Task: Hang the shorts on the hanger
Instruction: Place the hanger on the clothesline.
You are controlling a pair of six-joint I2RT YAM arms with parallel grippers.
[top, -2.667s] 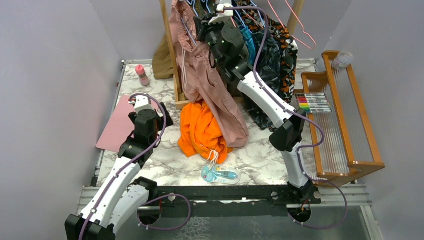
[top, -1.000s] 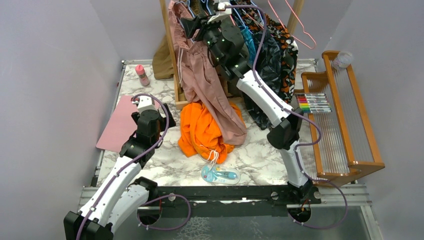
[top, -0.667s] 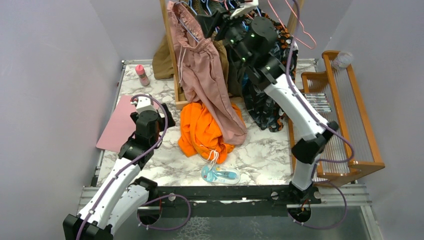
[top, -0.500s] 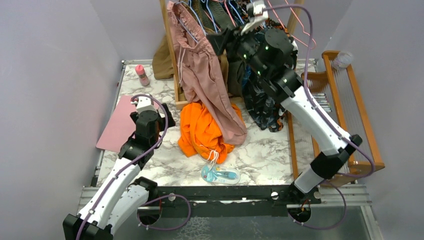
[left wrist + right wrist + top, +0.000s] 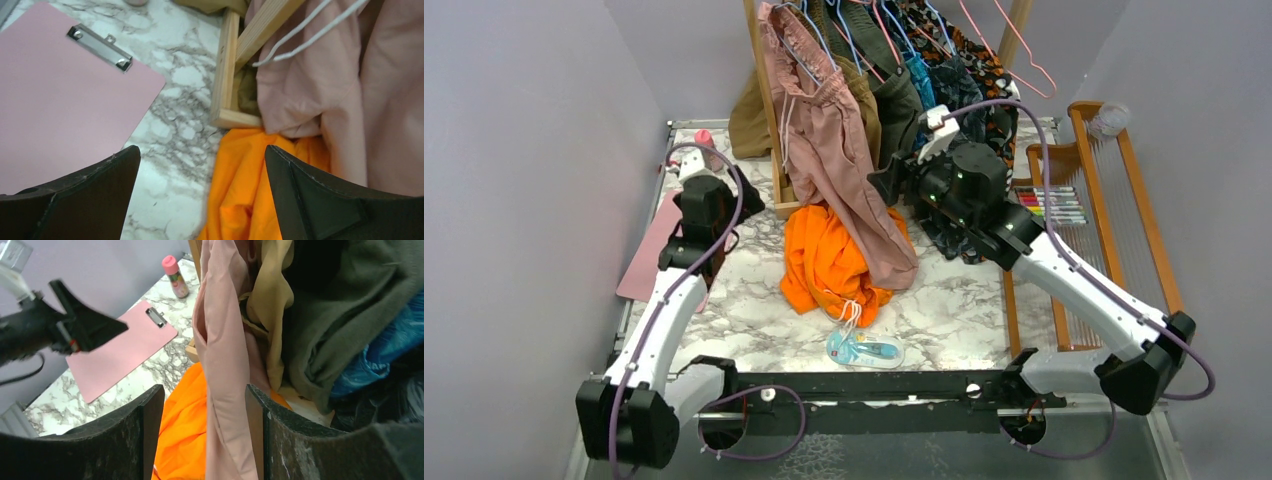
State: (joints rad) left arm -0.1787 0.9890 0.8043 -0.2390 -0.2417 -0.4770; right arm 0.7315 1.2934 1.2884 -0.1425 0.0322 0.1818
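- Arms both out over the marble table (image 5: 754, 320), neither one holding anything.
- Left arm: stretched forward along the left side, forearm angled up. The left gripper (image 5: 742, 203) is low and points right, toward the foot of the wooden rack (image 5: 776, 160).
- Left fingers spread wide, with nothing between them. In the wrist view a pink clipboard (image 5: 60, 100) lies flat on the left, and the orange shorts (image 5: 260, 175) are ahead.
- Right arm: elbow folded down at the near right corner, forearm running up and left. The right gripper (image 5: 882, 187) is at mid height and points left at the hanging clothes.
- Right fingers stand apart, not clamped. Pink fabric hangs just past the tips and shows in the gap in the wrist view. Contact can't be told.
- Shorts (image 5: 834, 160): dusty pink, baggy and creased, hanging from the top of the rack at its left post.
- Gathered waistband bunched up high, white drawstring (image 5: 790, 120) dangling down the front.
- One long leg drops to the table, and its hem lies over the orange shorts heap.
- Hanger (image 5: 817, 42): thin light blue wire up at the rack top, crossing the waistband. The hook is cut off by the frame edge, and how the fabric sits on it can't be told.
- Tan garment (image 5: 270, 305) and dark olive garment (image 5: 340, 315) hang touching the shorts on the right side.
- Pink wire hangers (image 5: 1014, 45) sit farther right on the same rack.
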